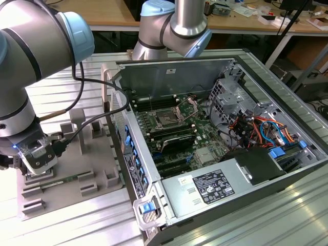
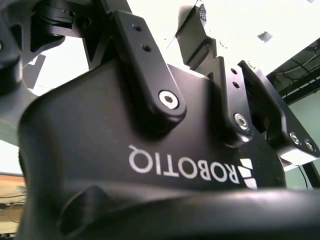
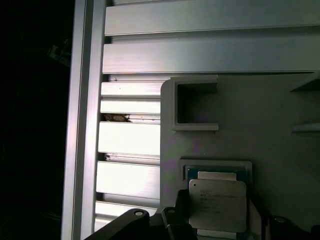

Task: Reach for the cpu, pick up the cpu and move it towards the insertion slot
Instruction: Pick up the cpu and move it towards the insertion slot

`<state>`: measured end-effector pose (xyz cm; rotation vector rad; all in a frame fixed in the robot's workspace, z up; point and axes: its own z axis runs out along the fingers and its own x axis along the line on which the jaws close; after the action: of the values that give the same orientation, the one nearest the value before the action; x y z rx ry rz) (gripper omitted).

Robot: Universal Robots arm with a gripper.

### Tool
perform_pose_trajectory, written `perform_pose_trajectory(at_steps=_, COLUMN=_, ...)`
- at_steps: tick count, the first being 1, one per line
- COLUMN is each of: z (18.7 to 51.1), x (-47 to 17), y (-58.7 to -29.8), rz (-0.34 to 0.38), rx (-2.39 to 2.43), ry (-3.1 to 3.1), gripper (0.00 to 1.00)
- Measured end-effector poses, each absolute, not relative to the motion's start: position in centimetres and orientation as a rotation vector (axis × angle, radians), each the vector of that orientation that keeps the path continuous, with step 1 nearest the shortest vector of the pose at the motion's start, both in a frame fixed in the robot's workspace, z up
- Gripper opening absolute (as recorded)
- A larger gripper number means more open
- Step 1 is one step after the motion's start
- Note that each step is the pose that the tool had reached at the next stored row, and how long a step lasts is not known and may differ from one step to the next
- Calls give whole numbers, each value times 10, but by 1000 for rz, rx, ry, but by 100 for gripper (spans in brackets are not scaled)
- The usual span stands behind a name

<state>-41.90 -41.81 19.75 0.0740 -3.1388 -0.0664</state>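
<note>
**Station inventory, as I see it from my console**

1. Gripper (image 1: pixel 39 158): at the exterior view's left, carried low on the arm, right over the grey tray (image 1: pixel 64 201). The second wrist view looks along its black body and link bars. I cannot tell whether the jaws are open or clamped.

2. The cpu (image 3: pixel 218 204): silvery-white square top with a thin green rim. In the first wrist view it lies flat in a shallow recess of the grey tray, with dark parts of the gripper close on both sides of it. I see no gap between chip and tray, so I log it as seated in the recess.

3. Grey tray: moulded plastic, resting on the ribbed aluminium tabletop (image 1: pixel 77 228). It is just beside the computer case (image 1: pixel 174 72), on the exterior view's left of it. An open square pocket (image 3: pixel 196 102) lies near the chip's recess.

4. The insertion slot (image 1: pixel 167 119): dark square socket with a shiny metal frame, on the board inside the open case. It is well apart from the gripper and the chip.

5. Memory slots (image 1: pixel 177 141): long, black, just beside the socket.

6. Heatsink (image 1: pixel 205 156): dull grey square on green board, nearer the power supply (image 1: pixel 212 187).

7. Cables (image 1: pixel 261 130): red, orange and blue bundle at the exterior view's right of the case.
</note>
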Motion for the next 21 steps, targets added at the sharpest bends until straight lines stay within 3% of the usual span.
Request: perform_pose_trajectory(at_steps=21, z=204, x=-419, y=-418, rz=-66, rx=74, ry=-3139, gripper=55)
